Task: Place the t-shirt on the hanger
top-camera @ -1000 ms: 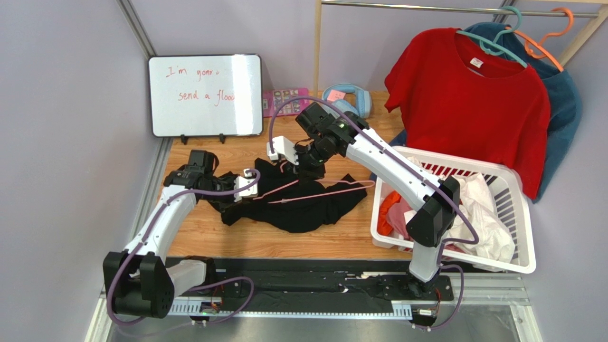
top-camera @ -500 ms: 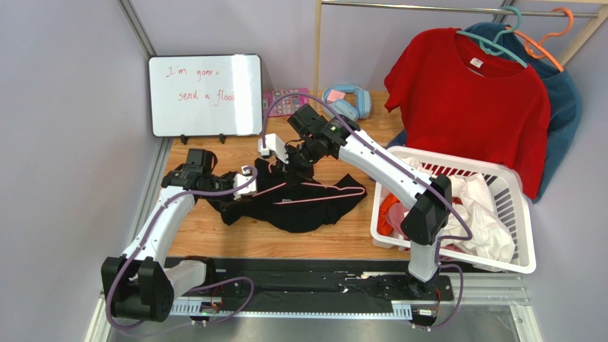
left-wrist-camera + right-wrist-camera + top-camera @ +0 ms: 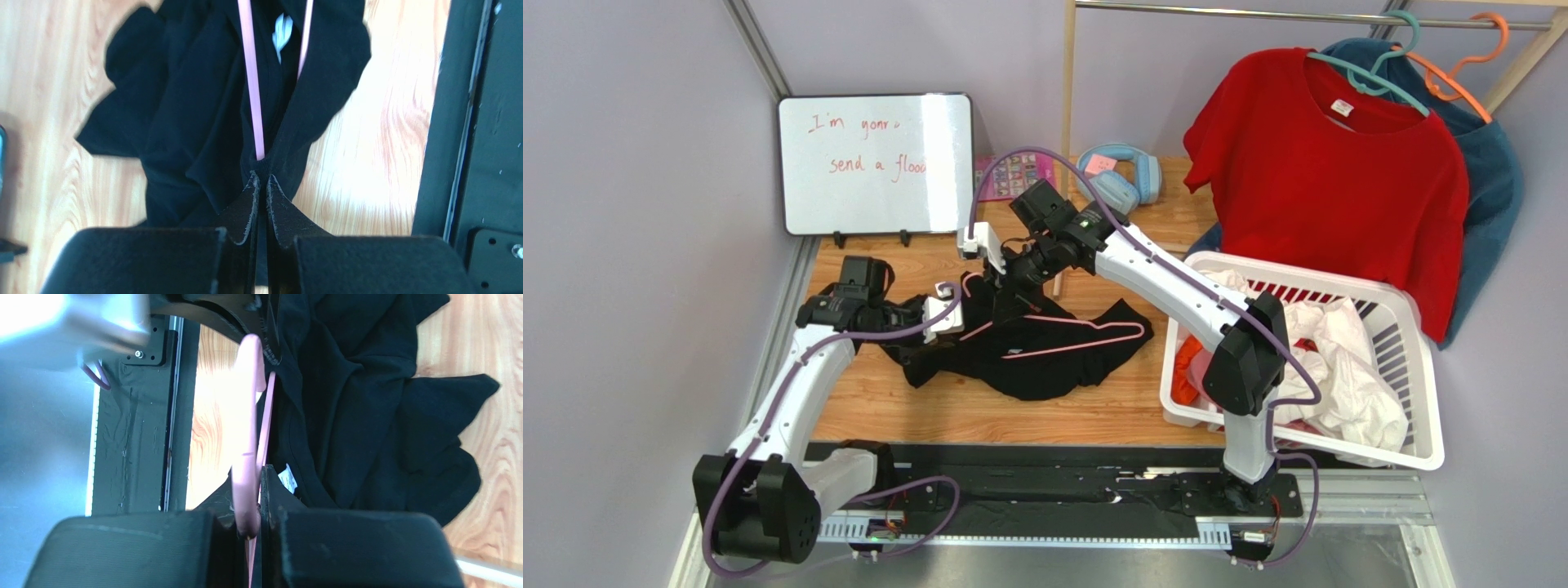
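Black and crumpled, the t-shirt (image 3: pixel 1038 368) lies on the wooden worktop (image 3: pixel 891 410), near the middle of it and just beside the white laundry basket (image 3: pixel 1434 404); its white neck label (image 3: pixel 282 33) shows between the folds. On top of the cloth lies the hanger (image 3: pixel 251 73), a thin one of pink wire; in the overhead view its long wires run across the shirt from left to right, and its left end goes under the fabric.

The left tool (image 3: pixel 261 177) is at the left edge of the shirt; its jaws are pressed almost together and they pinch a fold of the black cloth, just where the pink wire disappears under it. The right tool (image 3: pixel 255 478) is over the far edge of the shirt; its jaws are closed on the pink wire, which passes between them and continues toward the left tool.

Behind, a whiteboard (image 3: pixel 876 165) with red writing stands at the far left of the worktop; blue headphones (image 3: pixel 1118 172) lie near the far edge; a red t-shirt (image 3: pixel 1333 184) hangs from a rail (image 3: pixel 1259 12) at the right, above the basket, which holds white and orange cloth.
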